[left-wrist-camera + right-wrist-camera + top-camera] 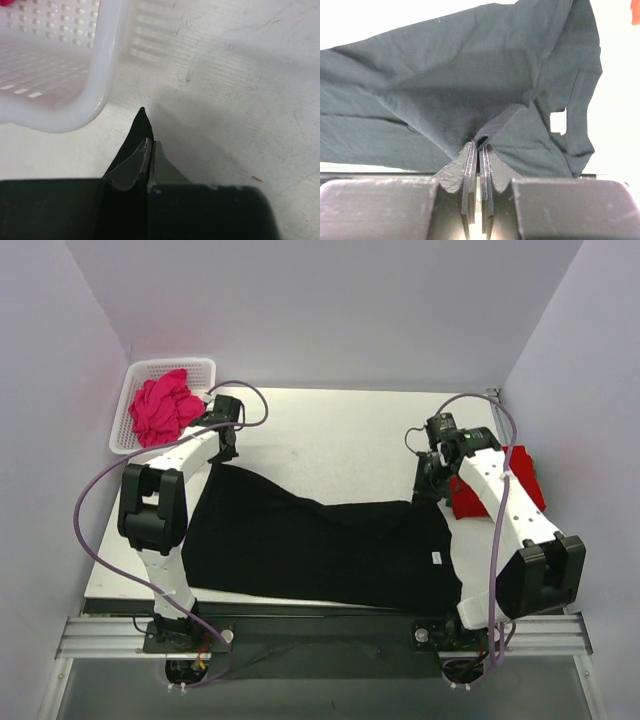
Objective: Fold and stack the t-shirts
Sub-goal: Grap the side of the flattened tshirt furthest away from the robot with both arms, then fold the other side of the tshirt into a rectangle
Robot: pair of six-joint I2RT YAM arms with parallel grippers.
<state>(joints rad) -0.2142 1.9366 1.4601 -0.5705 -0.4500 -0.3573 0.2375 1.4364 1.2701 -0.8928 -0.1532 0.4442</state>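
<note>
The black t-shirt (320,545) lies spread across the table, stretched between my two grippers. My left gripper (224,452) is shut on its far left corner, and a black cloth tip (142,122) pokes out past the closed fingers (131,165). My right gripper (428,490) is shut on the far right edge of the black t-shirt (470,85), with a fold of cloth pinched at the fingertips (481,146). The red t-shirt (522,472) lies at the right, partly under the right arm. The magenta-pink t-shirt (165,408) sits bunched in the basket.
A white mesh basket (172,363) stands at the back left corner, its rim (102,70) close to my left gripper. Grey walls enclose the table on three sides. A white label (558,122) shows on the black shirt.
</note>
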